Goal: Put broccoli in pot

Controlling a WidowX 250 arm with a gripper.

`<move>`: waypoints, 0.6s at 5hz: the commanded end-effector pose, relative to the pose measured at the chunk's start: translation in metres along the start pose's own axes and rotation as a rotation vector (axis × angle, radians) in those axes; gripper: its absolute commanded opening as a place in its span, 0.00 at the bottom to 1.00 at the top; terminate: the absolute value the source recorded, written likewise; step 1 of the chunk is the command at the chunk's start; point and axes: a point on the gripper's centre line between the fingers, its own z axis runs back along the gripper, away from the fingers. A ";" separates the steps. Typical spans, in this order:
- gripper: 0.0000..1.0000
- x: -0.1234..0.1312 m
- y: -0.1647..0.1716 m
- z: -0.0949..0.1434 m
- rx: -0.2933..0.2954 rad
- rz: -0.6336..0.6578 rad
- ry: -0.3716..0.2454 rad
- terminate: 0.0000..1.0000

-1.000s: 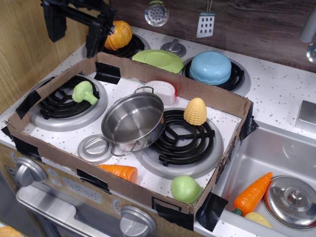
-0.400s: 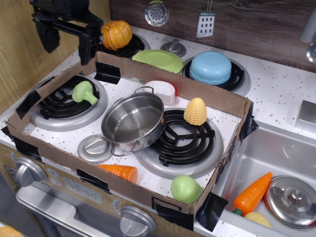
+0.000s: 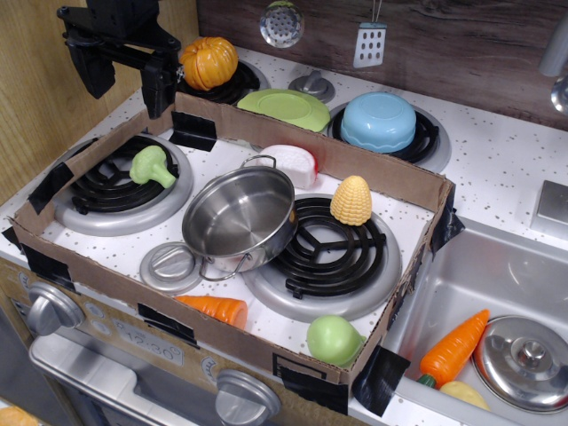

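The broccoli (image 3: 152,166) is small and light green and lies on the left burner (image 3: 115,182) inside a cardboard tray. The shiny steel pot (image 3: 240,217) stands empty in the tray's middle, to the right of the broccoli. My black gripper (image 3: 127,84) hangs open and empty above the tray's far left corner, higher than the broccoli and behind it. Its two fingers (image 3: 158,89) point down with a wide gap between them.
The cardboard tray wall (image 3: 231,124) rings the front burners. Inside it lie a white-red item (image 3: 290,164), a corn cob (image 3: 351,200), an orange carrot (image 3: 216,311) and a smooth green fruit (image 3: 332,340). Behind are a pumpkin (image 3: 209,62), green plate (image 3: 284,108) and blue bowl (image 3: 379,122). The sink (image 3: 532,266) holds a lid and a carrot.
My gripper has moved left and slightly down from over the pumpkin's front to the tray's far left corner. Nothing else has moved.
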 end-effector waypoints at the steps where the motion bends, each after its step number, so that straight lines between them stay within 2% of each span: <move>1: 1.00 -0.005 -0.001 -0.005 -0.016 -0.022 0.010 0.00; 3: 1.00 -0.004 -0.003 -0.018 -0.031 -0.045 0.032 0.00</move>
